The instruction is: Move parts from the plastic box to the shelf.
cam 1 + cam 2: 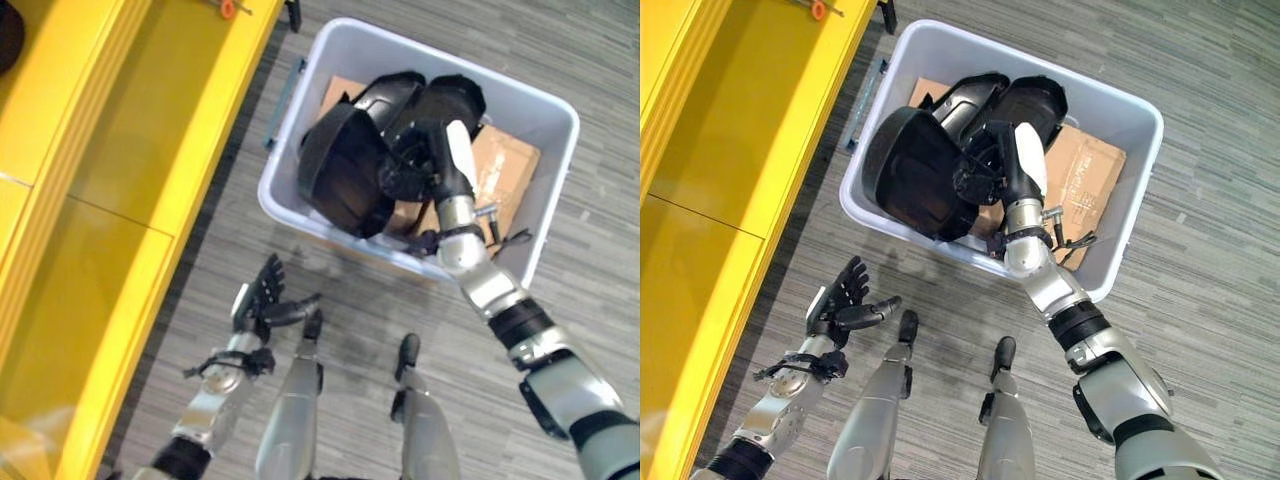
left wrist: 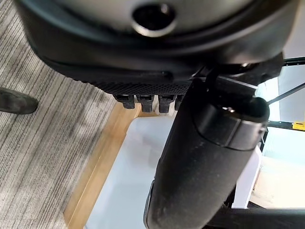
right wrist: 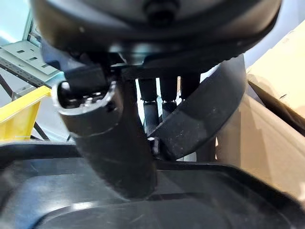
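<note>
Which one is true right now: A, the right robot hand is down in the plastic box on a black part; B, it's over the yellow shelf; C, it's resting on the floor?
A: the right robot hand reaches into the plastic box, its fingers curled on a black part.

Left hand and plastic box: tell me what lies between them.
In the left eye view, only bare grey floor separates the open left hand from the near wall of the plastic box. Nothing lies on that stretch.
</note>
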`<state>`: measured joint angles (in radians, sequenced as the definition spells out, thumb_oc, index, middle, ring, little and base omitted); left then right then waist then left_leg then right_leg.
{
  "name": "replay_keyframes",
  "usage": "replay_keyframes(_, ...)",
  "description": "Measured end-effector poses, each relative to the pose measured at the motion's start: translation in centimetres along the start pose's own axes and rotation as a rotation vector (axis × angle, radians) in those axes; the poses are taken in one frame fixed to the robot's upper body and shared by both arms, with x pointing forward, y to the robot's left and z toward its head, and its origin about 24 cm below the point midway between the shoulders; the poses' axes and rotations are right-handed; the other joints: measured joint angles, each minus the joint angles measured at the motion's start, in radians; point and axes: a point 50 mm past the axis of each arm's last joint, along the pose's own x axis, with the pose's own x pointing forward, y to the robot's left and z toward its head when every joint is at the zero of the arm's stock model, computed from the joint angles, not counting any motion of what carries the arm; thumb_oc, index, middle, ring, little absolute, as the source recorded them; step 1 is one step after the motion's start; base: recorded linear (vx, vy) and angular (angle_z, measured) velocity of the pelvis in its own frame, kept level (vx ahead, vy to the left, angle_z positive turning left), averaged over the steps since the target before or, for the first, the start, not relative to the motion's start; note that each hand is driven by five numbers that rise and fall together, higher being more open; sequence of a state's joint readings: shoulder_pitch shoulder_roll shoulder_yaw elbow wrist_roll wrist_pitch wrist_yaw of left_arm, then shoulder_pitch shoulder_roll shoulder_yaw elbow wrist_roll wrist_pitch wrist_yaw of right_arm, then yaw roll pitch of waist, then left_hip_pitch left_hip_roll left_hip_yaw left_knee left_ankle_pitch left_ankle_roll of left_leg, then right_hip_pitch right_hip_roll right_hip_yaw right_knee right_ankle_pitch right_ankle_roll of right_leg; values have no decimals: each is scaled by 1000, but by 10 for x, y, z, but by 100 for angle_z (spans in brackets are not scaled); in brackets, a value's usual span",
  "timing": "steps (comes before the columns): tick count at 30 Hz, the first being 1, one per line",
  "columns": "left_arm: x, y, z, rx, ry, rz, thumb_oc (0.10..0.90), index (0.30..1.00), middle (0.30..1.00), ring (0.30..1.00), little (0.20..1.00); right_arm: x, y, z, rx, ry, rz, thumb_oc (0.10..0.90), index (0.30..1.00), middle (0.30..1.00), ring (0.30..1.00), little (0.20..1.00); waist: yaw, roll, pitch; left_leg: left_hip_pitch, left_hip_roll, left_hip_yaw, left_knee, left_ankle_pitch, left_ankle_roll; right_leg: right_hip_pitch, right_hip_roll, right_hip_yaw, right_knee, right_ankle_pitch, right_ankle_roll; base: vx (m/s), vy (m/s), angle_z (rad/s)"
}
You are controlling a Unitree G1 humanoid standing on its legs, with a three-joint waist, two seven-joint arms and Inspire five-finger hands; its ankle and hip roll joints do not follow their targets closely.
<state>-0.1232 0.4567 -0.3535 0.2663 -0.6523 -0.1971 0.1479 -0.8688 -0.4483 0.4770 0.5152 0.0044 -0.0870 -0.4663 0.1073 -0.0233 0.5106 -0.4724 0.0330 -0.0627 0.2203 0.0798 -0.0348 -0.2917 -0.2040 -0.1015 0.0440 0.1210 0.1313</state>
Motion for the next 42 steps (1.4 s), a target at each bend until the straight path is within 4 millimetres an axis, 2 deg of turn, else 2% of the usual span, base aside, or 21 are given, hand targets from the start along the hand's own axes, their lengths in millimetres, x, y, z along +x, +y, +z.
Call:
replay_keyframes(7,1,0,1,0,-3,-2,900,1000,1000,1000,1000,3,-8,1,16,-5,-33,900,1000,1000,1000,1000,-2,0,0,-5,1,5,1,-1,0,-8,0,6,2,0,0,-1,-4,-1)
replay_keyframes(13,1,0,0,1,1,1,900,1000,1000,1000,1000,5,-20,-2,26,6,-97,900,1000,1000,1000,1000,-22,0,0,-5,1,7,1,-1,0,-11,0,10,3,0,0,0,0,0)
replay_keyframes(18,1,0,0,1,1,1,900,1000,1000,1000,1000,-1,-33,3,45,-30,-148,900,1000,1000,1000,1000,-33,0,0,-5,2,9,1,-3,0,-14,0,13,4,0,1,0,0,0)
replay_keyframes(23,0,1,0,1,1,7,900,1000,1000,1000,1000,-14,-36,4,80,-54,-167,900,1000,1000,1000,1000,-49,0,0,-5,2,13,3,-5,1,-15,-1,14,5,-2,-2,0,0,0)
replay_keyframes(27,-1,1,-2,10,8,9,900,1000,1000,1000,1000,-32,-37,-3,98,-42,-168,900,1000,1000,1000,1000,-52,0,0,-5,2,13,4,-11,4,-15,-1,15,7,-7,-2,0,0,0)
replay_keyframes(30,-2,1,-3,27,11,16,900,1000,1000,1000,1000,-38,-38,-10,95,-17,-169,900,1000,1000,1000,1000,-57,0,0,-8,3,16,10,-16,1,-18,0,19,7,-7,-2,6,-7,-3)
replay_keyframes(38,-4,3,-5,30,19,24,900,1000,1000,1000,1000,-59,-51,-20,53,-17,-183,900,1000,1000,1000,1000,-59,-2,1,-17,2,21,20,-25,3,-23,-1,21,7,-8,-1,1,0,0)
replay_keyframes(42,-5,6,-6,27,19,38,900,1000,1000,1000,1000,-71,-61,-23,8,-29,-166,900,1000,1000,1000,1000,-75,-9,1,-18,3,22,20,-27,3,-25,-2,22,8,-12,-4,0,0,0)
